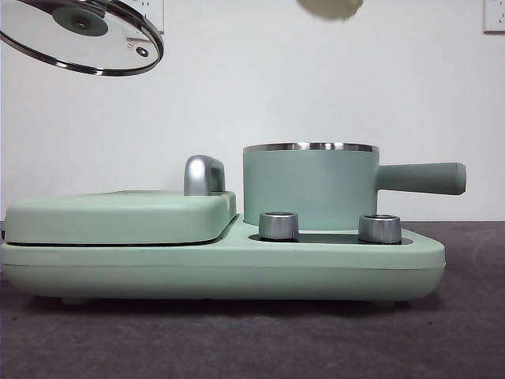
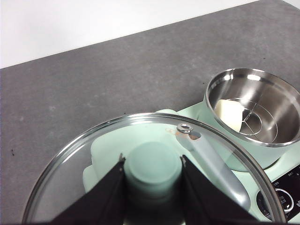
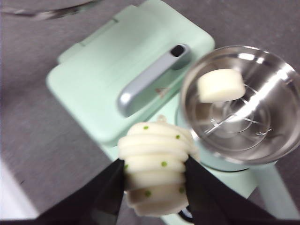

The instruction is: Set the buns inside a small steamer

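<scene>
Shiny steel steamer (image 3: 236, 110), glass lid (image 2: 154, 173)

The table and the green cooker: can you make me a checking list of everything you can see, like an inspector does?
Surface: dark grey table, bare around the cooker.
Job's things: small steamer open on the cooker base; smooth bun lies inside on the rack; ribbed bun with green dots held above the cooker, not in yet.
Clutter: griddle shut, beside the steamer; two steel knobs.
Grippers: left claw shut on the glass lid by its knob, held up high; right claw shut on the ribbed bun.
Cables: nothing seen.
Surroundings: white wall; wall sockets.
</scene>
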`<state>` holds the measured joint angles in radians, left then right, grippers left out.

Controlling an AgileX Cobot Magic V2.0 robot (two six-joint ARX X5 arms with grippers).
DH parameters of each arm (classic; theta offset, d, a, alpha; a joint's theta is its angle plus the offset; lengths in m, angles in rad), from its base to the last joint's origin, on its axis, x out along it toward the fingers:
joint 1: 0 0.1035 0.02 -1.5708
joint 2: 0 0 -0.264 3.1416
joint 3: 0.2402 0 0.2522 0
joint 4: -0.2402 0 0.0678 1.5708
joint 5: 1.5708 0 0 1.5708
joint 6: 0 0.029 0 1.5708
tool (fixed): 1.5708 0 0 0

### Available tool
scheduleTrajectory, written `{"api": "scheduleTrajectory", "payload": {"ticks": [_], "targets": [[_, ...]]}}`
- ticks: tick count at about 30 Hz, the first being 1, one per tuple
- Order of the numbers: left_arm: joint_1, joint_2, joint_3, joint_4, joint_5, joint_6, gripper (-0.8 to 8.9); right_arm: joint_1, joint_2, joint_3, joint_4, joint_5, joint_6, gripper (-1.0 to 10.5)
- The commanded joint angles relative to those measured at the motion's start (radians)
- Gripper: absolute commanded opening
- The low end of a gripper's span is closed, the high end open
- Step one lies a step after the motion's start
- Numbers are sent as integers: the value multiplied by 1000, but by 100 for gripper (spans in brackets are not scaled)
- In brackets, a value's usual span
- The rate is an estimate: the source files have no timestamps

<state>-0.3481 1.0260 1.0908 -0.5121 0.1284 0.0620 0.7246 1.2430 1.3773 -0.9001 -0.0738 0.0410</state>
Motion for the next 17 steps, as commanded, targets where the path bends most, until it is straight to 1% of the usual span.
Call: {"api": "scheduleTrajectory", "payload": {"ticks": [1, 8, 13, 17], "targets": [[-4, 5, 16, 28, 2, -3, 17, -52, 90, 60, 5, -34, -39, 184], [-4, 5, 16, 25, 2, -3, 17, -160, 292, 143, 9, -35, -100, 184], [-4, 5, 16, 25, 2, -2, 17, -192, 399, 150, 46, -31, -130, 184], [-4, 5, 16, 26, 2, -2, 17, -203, 466, 150, 69, -29, -135, 184]]}}
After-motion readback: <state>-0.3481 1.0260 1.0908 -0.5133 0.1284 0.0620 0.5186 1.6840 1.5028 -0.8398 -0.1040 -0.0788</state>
